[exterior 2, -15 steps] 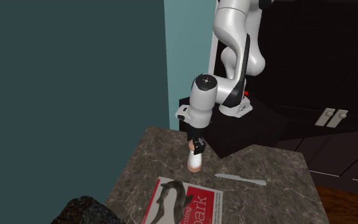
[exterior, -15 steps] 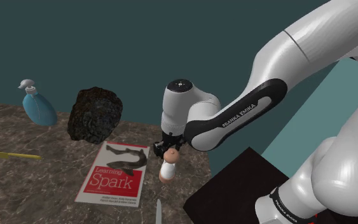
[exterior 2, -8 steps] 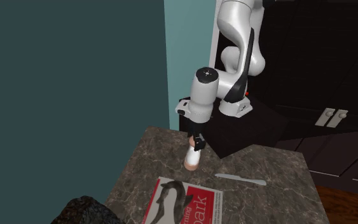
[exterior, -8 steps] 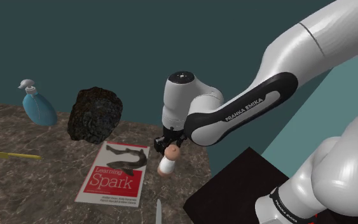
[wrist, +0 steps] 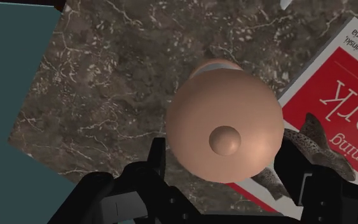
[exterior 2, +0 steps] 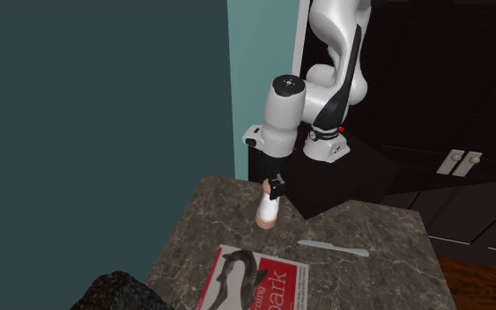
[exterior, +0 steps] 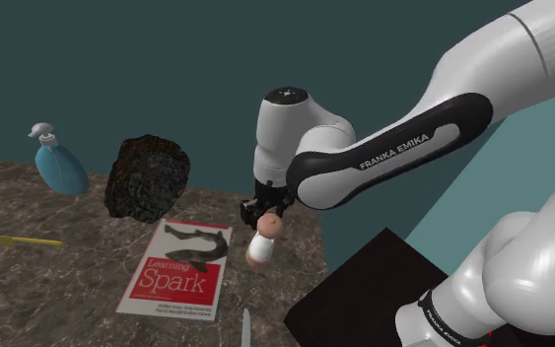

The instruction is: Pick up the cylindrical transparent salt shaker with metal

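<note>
The salt shaker (exterior: pixel 260 244) has a white body and a rounded tan-pink cap. It hangs tilted just above the marbled countertop (exterior: pixel 48 276), beside the red book's corner. My black gripper (exterior: pixel 264 219) is shut on the cap itself. In the second exterior view the shaker (exterior 2: pixel 267 211) leans under the gripper (exterior 2: pixel 275 187), near the counter's back edge. From the wrist, the cap (wrist: pixel 225 127) sits between the two fingers (wrist: pixel 156 156), which clasp it on both sides; the gripper (wrist: pixel 225 162) is partly hidden under the cap.
A red "Learning Spark" book (exterior: pixel 181 266) lies flat close to the shaker. A black rock-like lump (exterior: pixel 147 175) and a blue bottle (exterior: pixel 58 163) stand further back. A yellow pencil (exterior: pixel 14 240) and a grey knife (exterior 2: pixel 332 248) lie on the counter. The black stand (exterior: pixel 364 296) borders it.
The arm has risen and swung a little; the shaker came up off the counter with the gripper and now tilts more than one second ago.
</note>
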`<action>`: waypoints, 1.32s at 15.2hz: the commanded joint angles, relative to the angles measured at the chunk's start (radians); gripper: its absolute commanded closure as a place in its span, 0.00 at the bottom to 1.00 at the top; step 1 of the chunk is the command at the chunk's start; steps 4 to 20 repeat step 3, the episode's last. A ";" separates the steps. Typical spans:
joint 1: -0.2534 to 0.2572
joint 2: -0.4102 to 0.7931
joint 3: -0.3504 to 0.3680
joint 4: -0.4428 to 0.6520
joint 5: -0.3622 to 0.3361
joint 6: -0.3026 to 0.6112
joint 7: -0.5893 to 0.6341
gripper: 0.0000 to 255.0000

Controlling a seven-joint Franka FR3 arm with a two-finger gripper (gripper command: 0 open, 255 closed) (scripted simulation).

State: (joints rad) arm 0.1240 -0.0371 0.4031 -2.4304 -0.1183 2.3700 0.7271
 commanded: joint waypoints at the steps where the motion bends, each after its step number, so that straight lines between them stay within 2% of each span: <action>1: 0.002 -0.022 0.000 0.007 0.016 -0.027 -0.012 1.00; 20: 0.002 -0.024 0.000 0.008 0.017 -0.029 -0.013 1.00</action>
